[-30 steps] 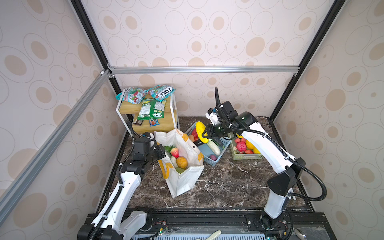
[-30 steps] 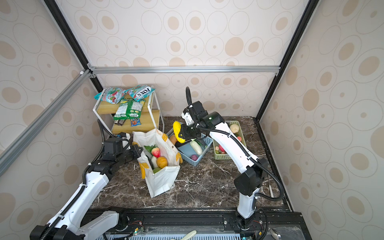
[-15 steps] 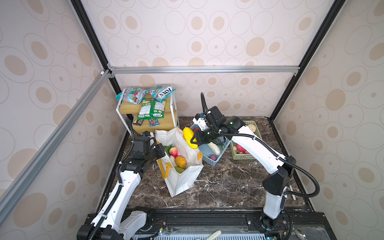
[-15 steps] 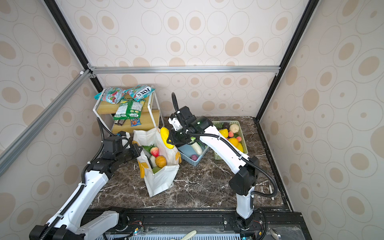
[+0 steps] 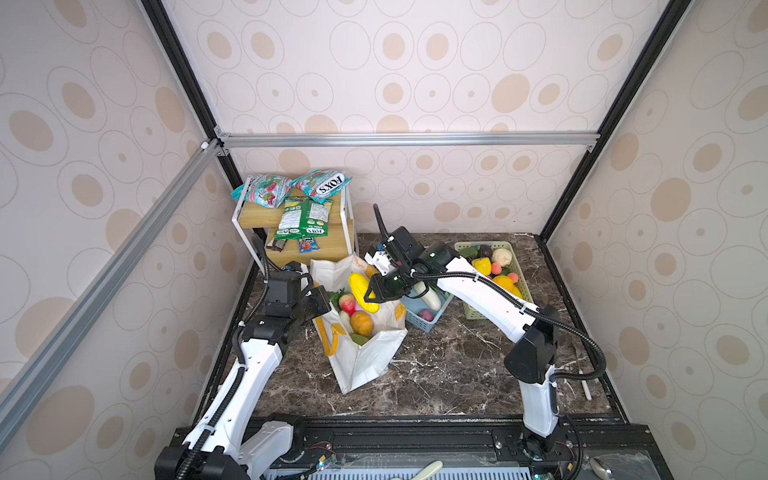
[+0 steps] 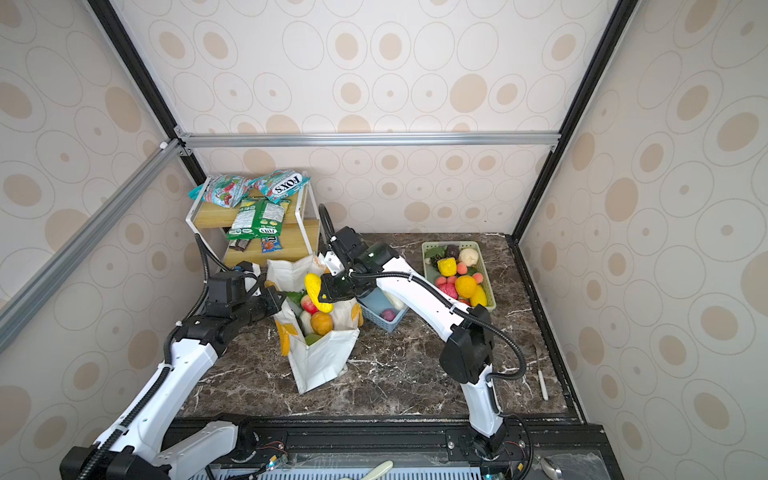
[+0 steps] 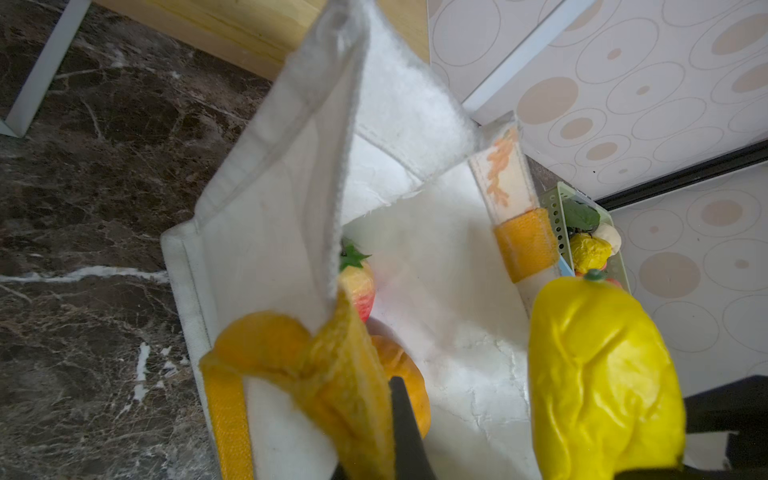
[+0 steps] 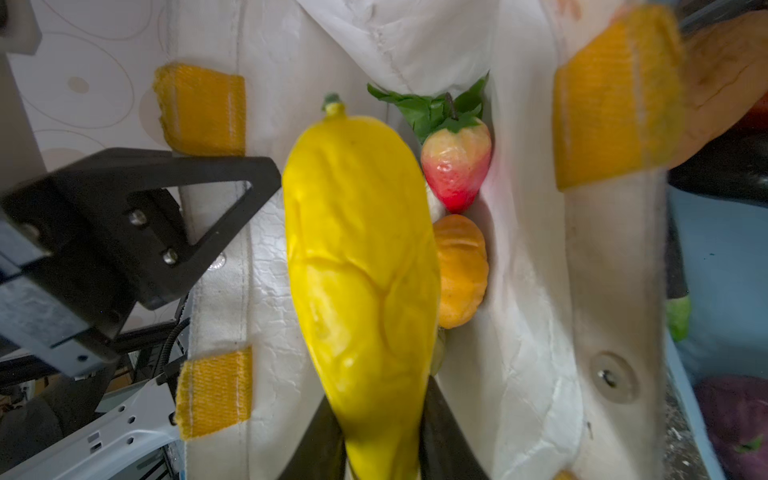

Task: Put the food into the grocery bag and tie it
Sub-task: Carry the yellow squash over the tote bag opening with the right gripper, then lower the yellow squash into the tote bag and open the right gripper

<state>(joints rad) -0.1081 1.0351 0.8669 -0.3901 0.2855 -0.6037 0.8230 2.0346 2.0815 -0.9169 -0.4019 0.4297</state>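
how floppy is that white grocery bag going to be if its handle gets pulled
Probably floppy: the grocery bag has creased fabric walls and a folded-in rim. Likely light, though the food inside should steady its base.

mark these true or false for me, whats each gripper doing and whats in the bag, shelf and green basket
1. The right gripper holds a long yellow plastic toy fruit over the open white fabric grocery bag. True.
2. The left gripper is open, clear of the bag. False: it is shut on the bag's yellow-orange handle.
3. The bag is empty. False: a red-and-cream toy strawberry and an orange toy pumpkin lie inside.
4. The wooden shelf holds foil snack packets. True.
5. The green slotted plastic basket holds nothing. False: several toy fruits sit in it.
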